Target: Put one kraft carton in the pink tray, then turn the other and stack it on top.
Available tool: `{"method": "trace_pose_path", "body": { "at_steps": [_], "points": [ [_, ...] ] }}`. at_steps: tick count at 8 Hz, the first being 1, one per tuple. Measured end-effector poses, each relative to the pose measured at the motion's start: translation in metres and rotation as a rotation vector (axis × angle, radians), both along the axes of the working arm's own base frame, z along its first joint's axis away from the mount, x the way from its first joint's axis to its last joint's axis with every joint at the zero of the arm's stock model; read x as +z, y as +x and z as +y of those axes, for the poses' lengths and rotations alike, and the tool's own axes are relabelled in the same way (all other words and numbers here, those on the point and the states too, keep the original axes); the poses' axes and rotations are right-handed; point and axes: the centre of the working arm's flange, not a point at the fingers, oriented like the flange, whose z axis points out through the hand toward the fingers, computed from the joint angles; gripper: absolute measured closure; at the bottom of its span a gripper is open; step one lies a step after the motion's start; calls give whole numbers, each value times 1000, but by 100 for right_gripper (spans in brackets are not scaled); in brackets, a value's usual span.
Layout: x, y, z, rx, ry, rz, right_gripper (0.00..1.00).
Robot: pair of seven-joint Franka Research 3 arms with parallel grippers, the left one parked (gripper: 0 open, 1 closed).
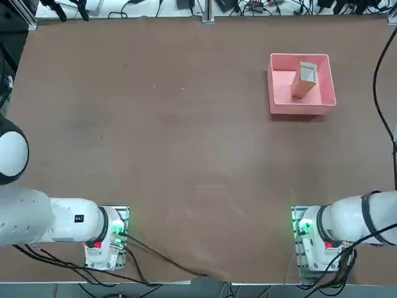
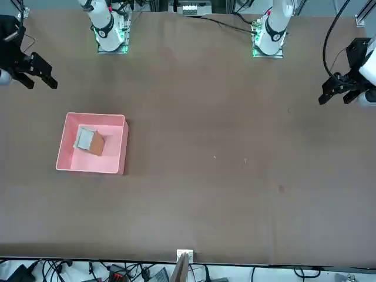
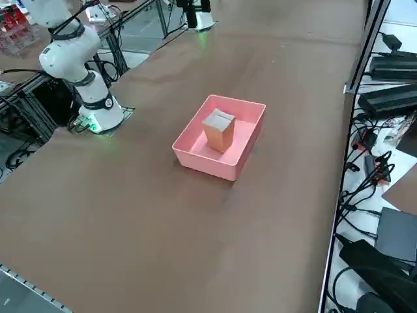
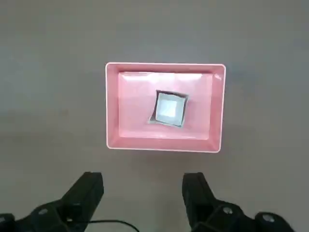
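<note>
Though partly cut off, right gripper (image 4: 143, 178) above the table (image 1: 155, 155), jaws spread; one kraft carton (image 3: 219, 135) in pink tray (image 3: 203, 164).

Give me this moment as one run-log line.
right gripper: open, empty, above brown table | pink plastic tray: on table | tan-brown cardboard carton: upright inside tray, whitish end up | second carton: cannot tell

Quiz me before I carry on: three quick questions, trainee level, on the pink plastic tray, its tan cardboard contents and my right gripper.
1. True or false: the visible tan-brown cardboard carton stands with its whitish end up.
2. Fill in: the right gripper is ____, clear of the rectangular pink plastic tray.
3. Does the carton lean on the tray's wall? A) yes B) no

Key: 1 true; 2 open; 3 B
</note>
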Motion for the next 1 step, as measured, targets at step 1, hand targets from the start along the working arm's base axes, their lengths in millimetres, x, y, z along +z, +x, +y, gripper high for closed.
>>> {"method": "trace_pose_path", "body": {
  "at_steps": [1],
  "points": [
    [0, 0, 0, 2, 0, 2, 0]
  ]
}}
